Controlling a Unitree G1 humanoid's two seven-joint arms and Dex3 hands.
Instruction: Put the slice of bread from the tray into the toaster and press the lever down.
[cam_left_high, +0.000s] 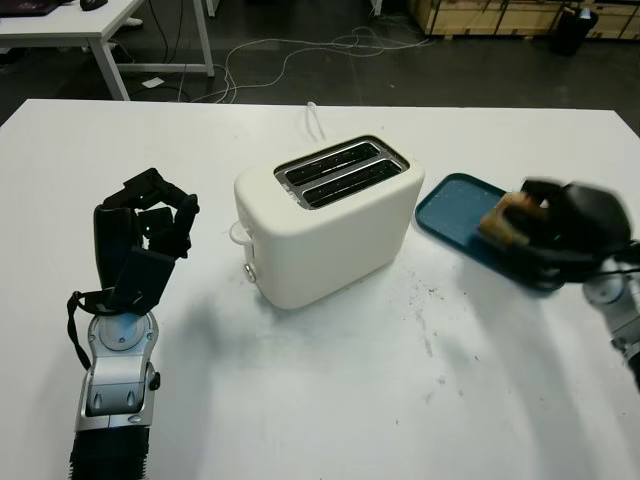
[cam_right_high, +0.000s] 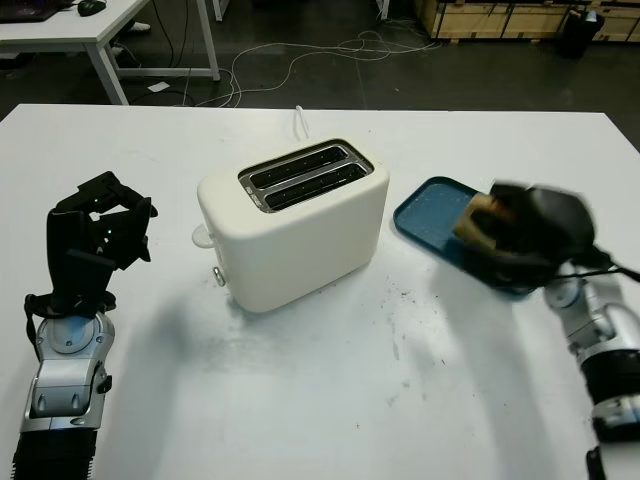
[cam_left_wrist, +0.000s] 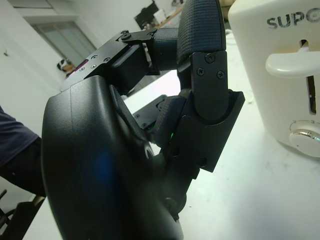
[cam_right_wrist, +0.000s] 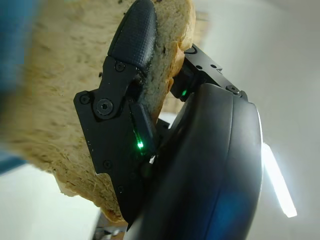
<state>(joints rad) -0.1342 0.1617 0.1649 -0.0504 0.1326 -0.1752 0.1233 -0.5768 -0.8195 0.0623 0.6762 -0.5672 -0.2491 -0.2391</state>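
Note:
A cream two-slot toaster (cam_left_high: 330, 215) stands mid-table with both slots empty. Its white lever (cam_left_wrist: 292, 63) is on the end facing my left hand and sits high in its slit. To the toaster's right lies a blue tray (cam_left_high: 452, 210). My right hand (cam_left_high: 570, 230) hovers over the tray's right part, shut on the slice of bread (cam_right_wrist: 55, 100), which is pinched between its fingers (cam_right_wrist: 132, 35). The bread (cam_left_high: 505, 220) looks lifted just off the tray. My left hand (cam_left_high: 150, 225) is held upright to the left of the toaster, with curled fingers and nothing in it.
The white table (cam_left_high: 330, 400) has bare room in front of the toaster and crumbs scattered right of centre. A white cord (cam_left_high: 315, 120) runs off behind the toaster. Beyond the far edge are floor cables and a desk (cam_left_high: 100, 20).

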